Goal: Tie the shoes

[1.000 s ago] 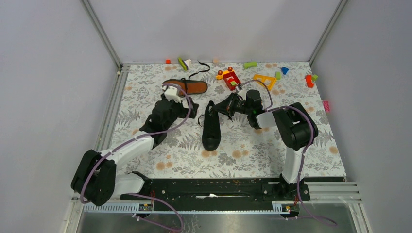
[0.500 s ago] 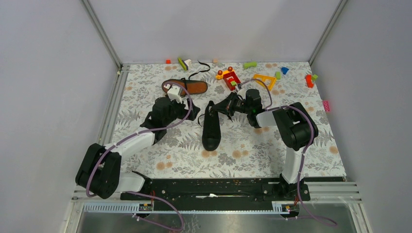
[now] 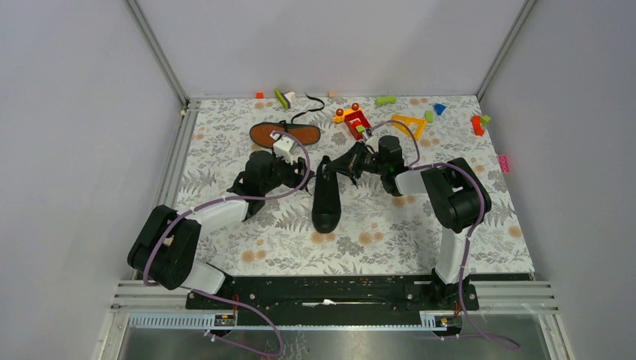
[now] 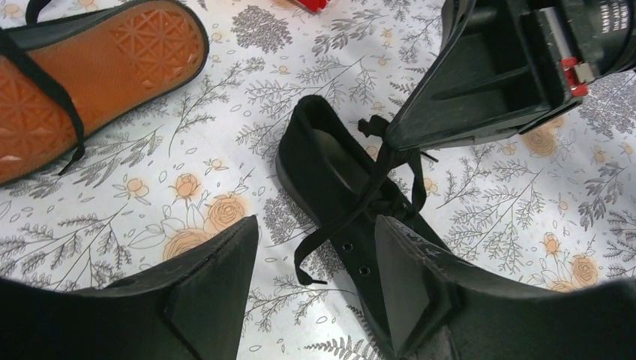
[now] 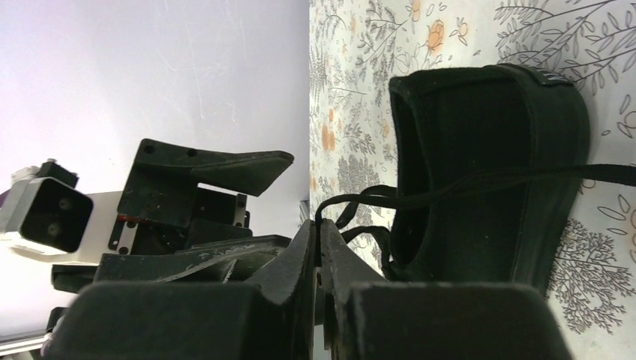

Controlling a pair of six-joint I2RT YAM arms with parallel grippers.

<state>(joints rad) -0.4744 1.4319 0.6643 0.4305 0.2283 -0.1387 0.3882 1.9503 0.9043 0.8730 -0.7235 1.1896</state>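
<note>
The upright black low-top canvas sneaker [image 3: 325, 199] stands in the middle of the flower-printed tablecloth [image 3: 420, 232], toe towards the arm bases and heel opening towards the far wall. Everything else sits around it.

At its heel end, on the right, the right gripper [image 3: 332, 168] reaches in low. Its two black fingers are pressed flat together and pinch a thin black lace [image 5: 480, 182]. That lace hangs slack from the fingertips across the sneaker's opening; the left wrist view shows it dropping from the gripper's tip down to the eyelets.

On the sneaker's left, beside the same heel end, hangs the left gripper [image 4: 315, 232]. Its fingers [image 4: 217, 285] are spread wide apart and grip nothing. Between them hangs a loose lace end [image 4: 319, 244] trailing from the right gripper's fingertips, clear of both fingers.

Beyond the sneaker and a little to its left lies the second black sneaker [image 3: 285, 134], turned over so its flat orange-brown waffle-patterned rubber sole faces up, with a black lace draped across that sole.

Farther beyond the upright sneaker, along the far edge, are scattered small colourful plastic toy blocks [image 3: 356, 120], well apart from both shoes.
</note>
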